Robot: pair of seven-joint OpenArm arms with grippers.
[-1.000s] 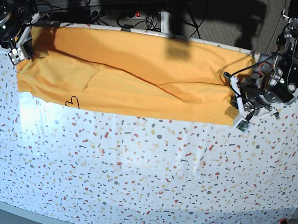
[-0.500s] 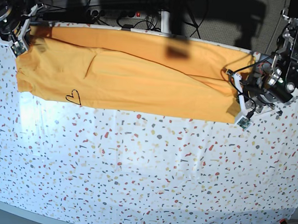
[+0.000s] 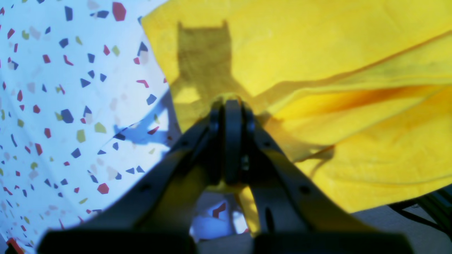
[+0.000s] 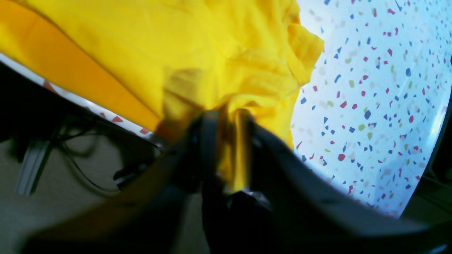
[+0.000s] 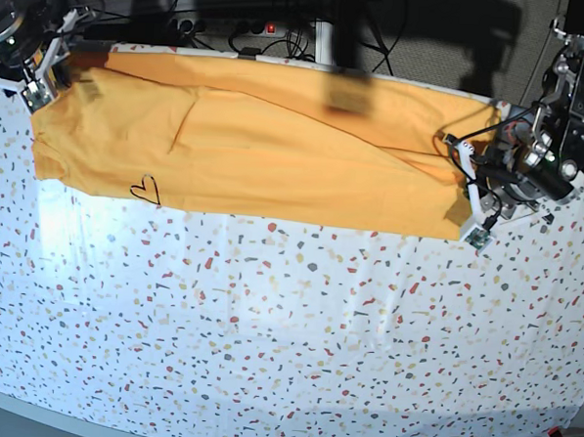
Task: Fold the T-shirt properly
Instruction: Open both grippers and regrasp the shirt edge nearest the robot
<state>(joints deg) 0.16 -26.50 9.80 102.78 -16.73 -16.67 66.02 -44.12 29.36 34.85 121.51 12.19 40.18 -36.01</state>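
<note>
Left gripper (image 3: 229, 116) is clamped on the T-shirt (image 5: 276, 149) edge; right gripper (image 4: 226, 120), jaws parted, straddles the opposite edge.

A long mustard-yellow T-shirt (image 5: 257, 143) lies stretched across the upper part of the frame on a speckled white worktop (image 5: 286, 326). A small black heart outline (image 5: 145, 188) sits near its lower left edge. The right hand (image 5: 40, 73) meets the shirt's upper left corner; the left hand (image 5: 474, 194) meets its right end.
</note>
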